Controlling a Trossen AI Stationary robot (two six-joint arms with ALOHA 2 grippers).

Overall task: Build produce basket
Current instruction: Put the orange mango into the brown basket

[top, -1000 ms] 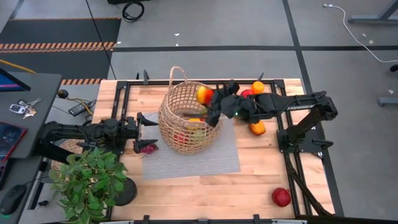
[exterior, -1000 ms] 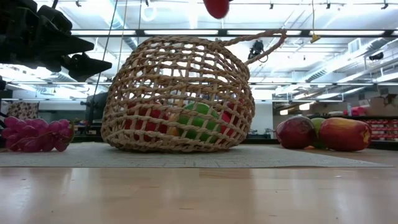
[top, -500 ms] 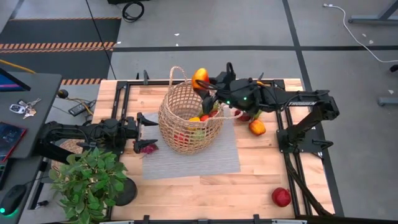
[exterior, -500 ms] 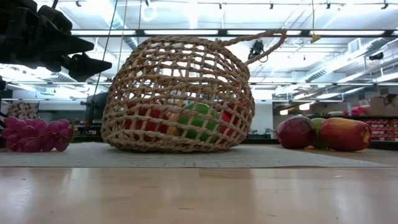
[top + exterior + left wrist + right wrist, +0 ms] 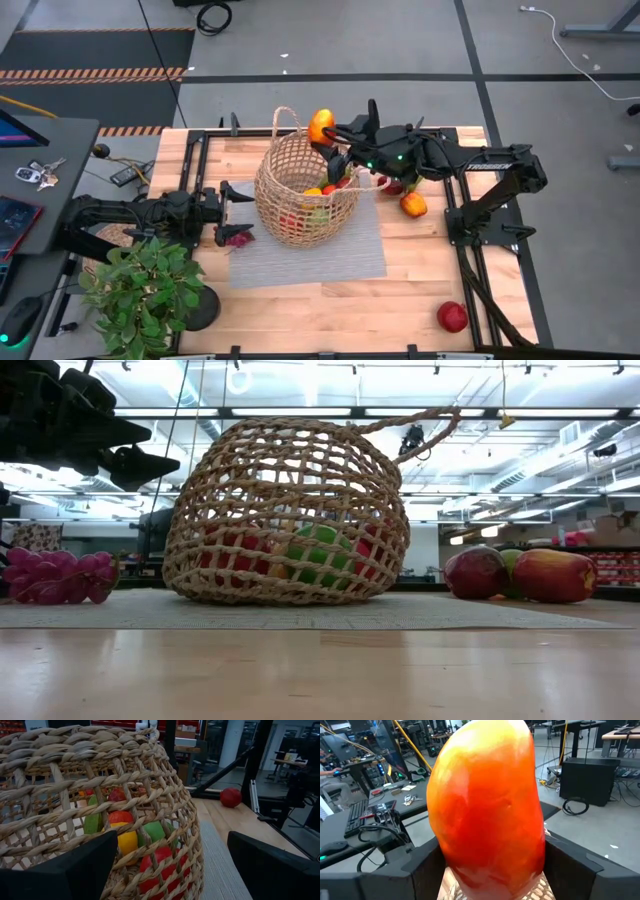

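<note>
Several produce pieces are already held in the basket (image 5: 300, 195), an orange-red fruit (image 5: 321, 124) is clamped in the right jaws above it, others remain on the table (image 5: 420, 290), and the left jaws are spread wide.

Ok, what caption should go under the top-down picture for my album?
Right gripper holds an orange-red fruit above the wicker basket.

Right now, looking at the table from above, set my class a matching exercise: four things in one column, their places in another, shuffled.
Things:
1. basket
2. orange-red fruit
3. red apple
4. purple grapes

Places:
A. alone near the table's front right corner
B. on the grey mat
C. in the right gripper jaws
D. beside the left gripper

Pairs: 1-B, 2-C, 3-A, 4-D
</note>
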